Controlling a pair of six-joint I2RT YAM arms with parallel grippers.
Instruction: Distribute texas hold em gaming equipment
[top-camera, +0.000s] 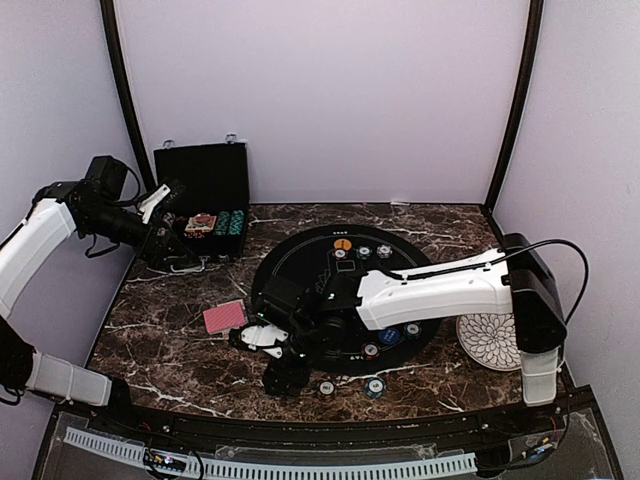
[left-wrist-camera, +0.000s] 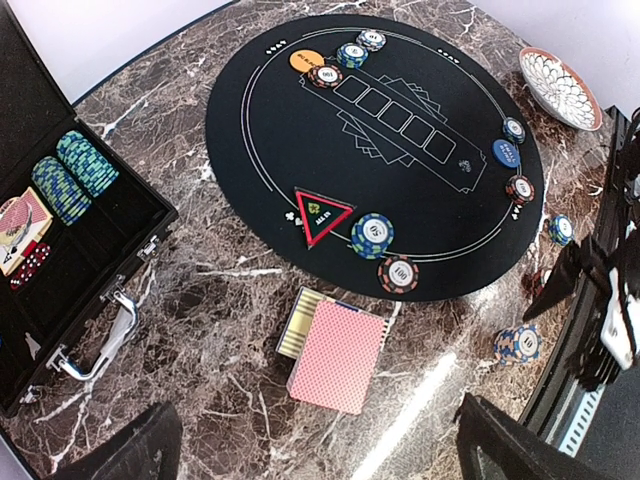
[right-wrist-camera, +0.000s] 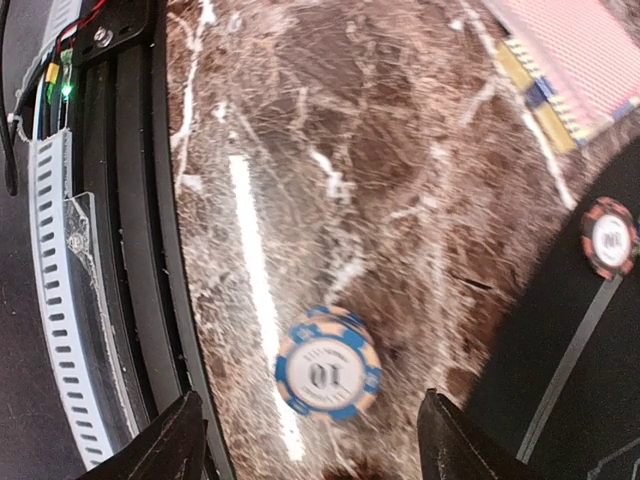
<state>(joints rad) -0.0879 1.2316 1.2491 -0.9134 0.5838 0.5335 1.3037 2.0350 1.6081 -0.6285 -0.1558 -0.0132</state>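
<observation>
My right gripper (right-wrist-camera: 320, 452) is open, low over the marble near the front rail, its fingers either side of a small blue-and-orange "10" chip stack (right-wrist-camera: 328, 362), not touching it. That stack also shows in the left wrist view (left-wrist-camera: 517, 343). My right gripper (top-camera: 284, 377) reaches left across the black round mat (top-camera: 300, 255). My left gripper (left-wrist-camera: 315, 462) is open and empty, high above the table near the case (top-camera: 178, 255). A red-backed card deck (left-wrist-camera: 340, 355) lies on the marble. A triangle marker (left-wrist-camera: 322, 215), teal chips (left-wrist-camera: 371, 235) and a red chip (left-wrist-camera: 398, 273) lie on the mat.
The black case (left-wrist-camera: 100, 255) stands open at the back left with teal chip rows (left-wrist-camera: 75, 172). An orange button (left-wrist-camera: 307, 60) and a blue button (left-wrist-camera: 507, 153) lie on the mat. A white patterned plate (top-camera: 488, 340) is at the right. Two loose chips (top-camera: 374, 387) lie near the front edge.
</observation>
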